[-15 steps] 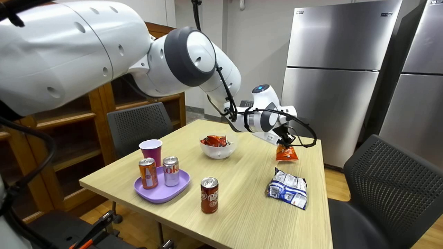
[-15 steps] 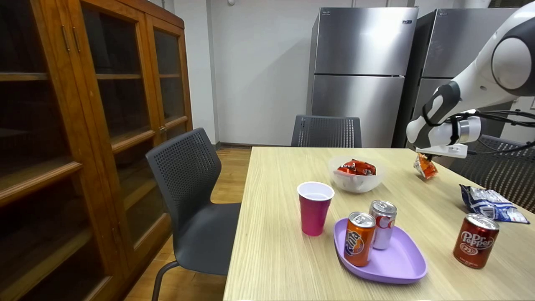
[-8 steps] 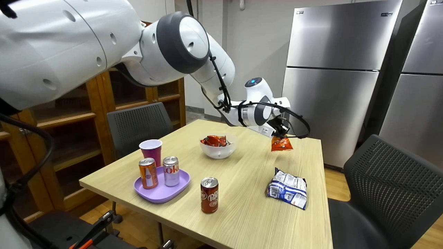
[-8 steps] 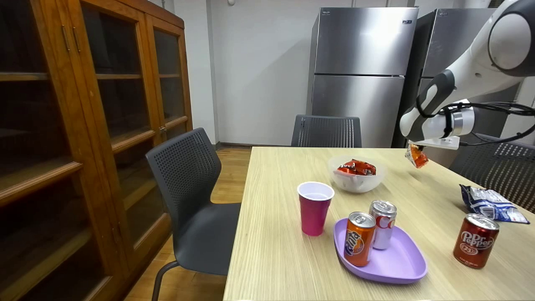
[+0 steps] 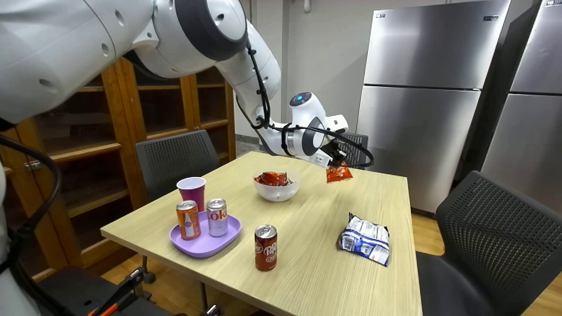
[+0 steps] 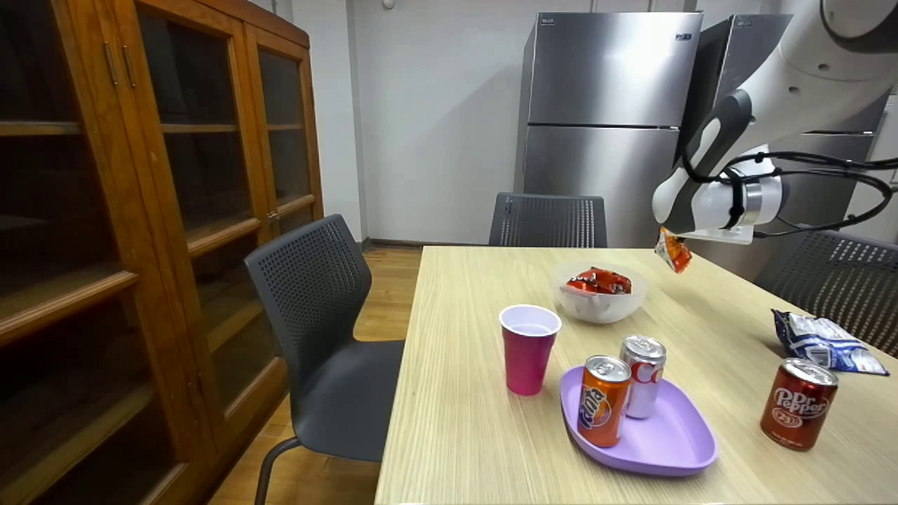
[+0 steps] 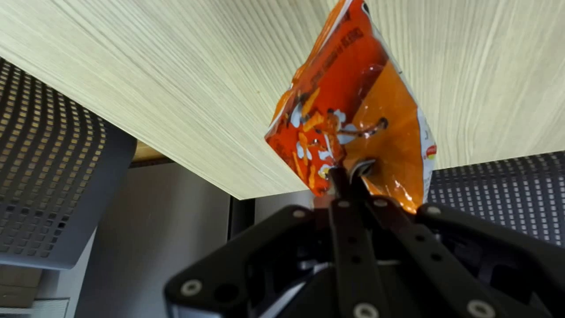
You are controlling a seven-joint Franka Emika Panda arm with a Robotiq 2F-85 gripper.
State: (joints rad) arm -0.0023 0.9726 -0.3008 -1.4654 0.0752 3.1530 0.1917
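Pale wood-grain table [image 5: 316,248], in an exterior view: one red-and-orange foil snack bag [image 5: 339,174] in the air above it, near one translucent round plastic bowl [image 5: 276,194]
Lilac plastic tray [image 6: 666,433], in an exterior view: one orange Fanta can [image 6: 603,403] and one silver Coke can [image 6: 643,379], both upright
Black metal gripper [image 7: 348,174], wrist view: two fingers [image 7: 348,227] drawn nearly together, pinching the snack bag

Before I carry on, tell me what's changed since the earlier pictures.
The gripper has carried the orange bag upward and nearer the bowl, leftward in both exterior views. Nothing was newly grasped or let go: it stays shut on the bag. The bowl, purple cup, lilac tray, Fanta can, Coke can, Dr Pepper can and blue-and-white bag stayed put.
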